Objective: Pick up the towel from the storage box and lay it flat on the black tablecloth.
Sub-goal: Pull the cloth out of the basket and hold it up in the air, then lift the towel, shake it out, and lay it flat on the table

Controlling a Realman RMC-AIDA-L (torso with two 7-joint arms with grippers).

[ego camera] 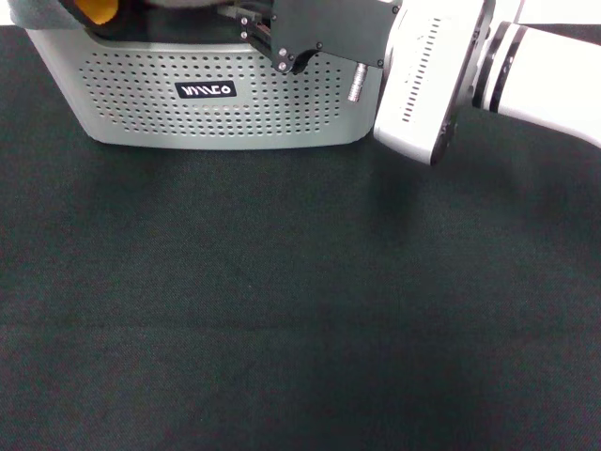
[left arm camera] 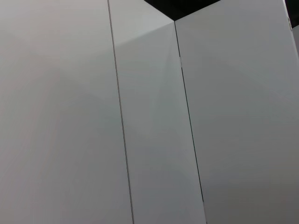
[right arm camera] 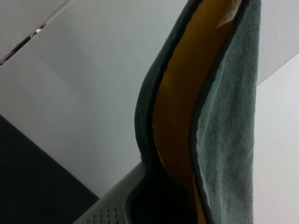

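Covering the near worktop, the black tablecloth (ego camera: 300, 329) lies bare. Beyond it stands the box (ego camera: 225, 113). Above the box, the right end effector (ego camera: 282, 33) lifts the towel (right arm camera: 187, 116); its grip is closed.

Towel (ego camera: 97, 8) mostly cut off at head view's top edge. Storage box (ego camera: 141, 103) rim partly hidden behind right arm.
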